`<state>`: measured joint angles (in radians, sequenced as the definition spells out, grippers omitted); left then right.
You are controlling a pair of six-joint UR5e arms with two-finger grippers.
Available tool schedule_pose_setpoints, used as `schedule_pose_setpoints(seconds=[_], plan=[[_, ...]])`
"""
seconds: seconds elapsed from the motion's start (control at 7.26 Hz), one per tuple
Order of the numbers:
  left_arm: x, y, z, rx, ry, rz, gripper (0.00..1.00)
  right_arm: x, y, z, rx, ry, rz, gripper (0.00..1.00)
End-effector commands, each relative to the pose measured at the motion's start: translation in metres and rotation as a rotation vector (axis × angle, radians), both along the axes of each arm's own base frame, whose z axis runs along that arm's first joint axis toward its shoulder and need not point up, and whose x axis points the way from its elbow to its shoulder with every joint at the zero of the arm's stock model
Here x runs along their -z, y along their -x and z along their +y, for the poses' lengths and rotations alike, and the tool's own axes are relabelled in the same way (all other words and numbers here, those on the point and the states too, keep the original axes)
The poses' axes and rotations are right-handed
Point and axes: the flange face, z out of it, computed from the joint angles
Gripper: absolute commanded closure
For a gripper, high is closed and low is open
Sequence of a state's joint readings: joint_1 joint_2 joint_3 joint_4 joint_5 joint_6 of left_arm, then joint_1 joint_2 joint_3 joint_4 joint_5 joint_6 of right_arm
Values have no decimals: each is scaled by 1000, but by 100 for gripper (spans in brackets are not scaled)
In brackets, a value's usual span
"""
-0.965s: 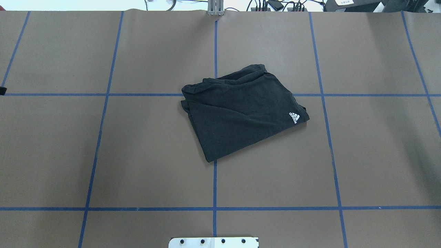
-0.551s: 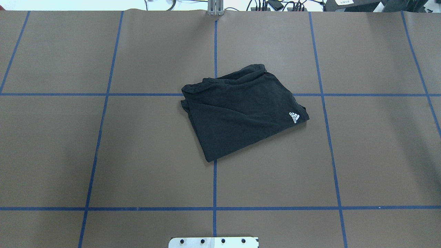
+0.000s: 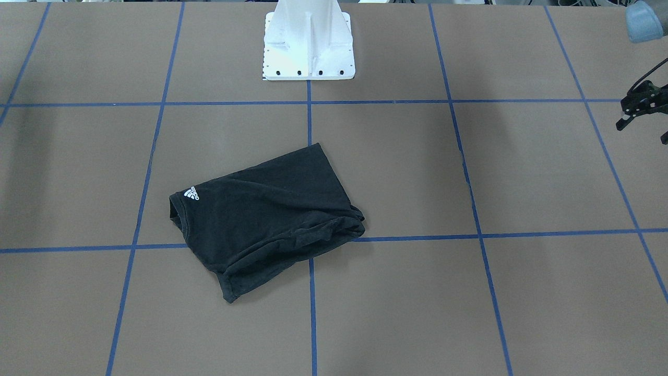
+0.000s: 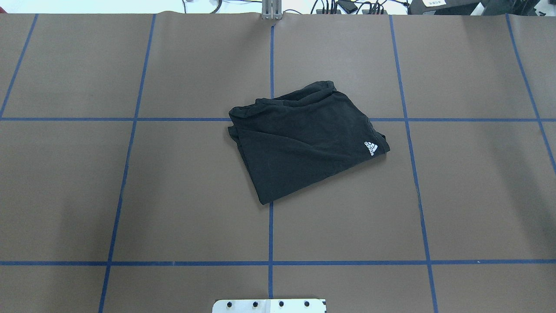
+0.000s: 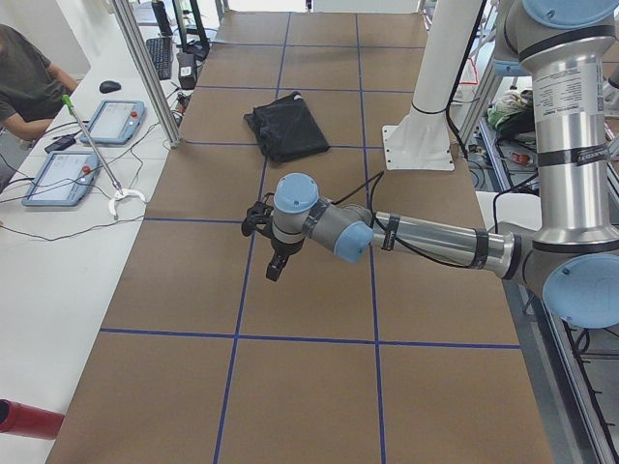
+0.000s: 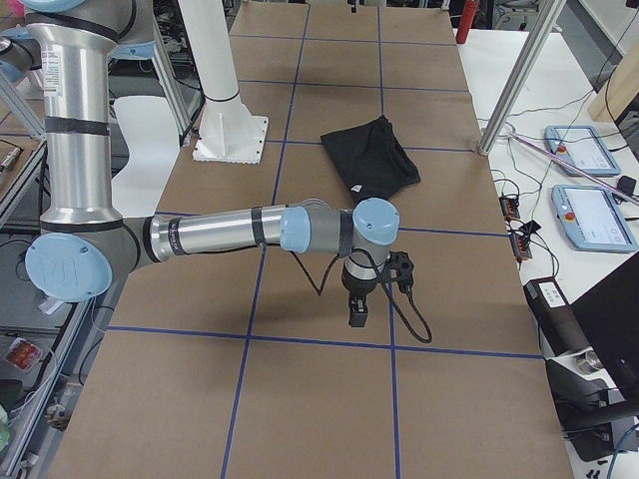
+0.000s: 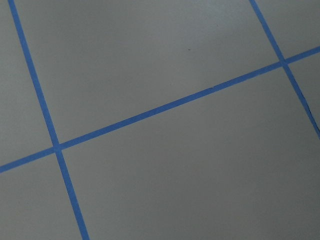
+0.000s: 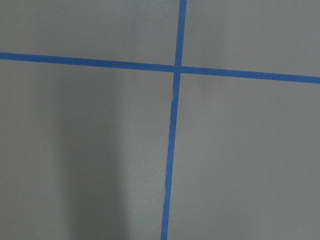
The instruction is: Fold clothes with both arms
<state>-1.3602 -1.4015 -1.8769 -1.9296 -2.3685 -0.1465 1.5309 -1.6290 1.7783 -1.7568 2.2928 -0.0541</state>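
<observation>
Left claw [image 5: 275,268], right claw [image 6: 357,313]: empty, fully open.

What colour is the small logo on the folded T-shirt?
White. The logo stands out against the black T-shirt, clearest in the overhead view.

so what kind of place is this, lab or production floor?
Most likely a robotics lab test cell: a paper-covered table with a blue tape grid, the left arm and right arm by a white pedestal, and teach pendants on a side bench.
</observation>
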Motion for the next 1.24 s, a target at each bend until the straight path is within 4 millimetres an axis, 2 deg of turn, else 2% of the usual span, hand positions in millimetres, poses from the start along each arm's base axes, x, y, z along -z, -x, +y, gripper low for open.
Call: schedule_pose_setpoints(seconds=[0.0, 0.41, 1.1], plan=[[-2, 1, 0, 3, 13, 8, 0, 0, -3, 5, -8, 1, -2, 0], [6, -1, -5, 3, -4, 10, 0, 1, -1, 4, -17, 17, -39, 0], [1, 1, -4, 5, 2, 5, 0, 10, 1, 2, -16, -2, -60, 0]])
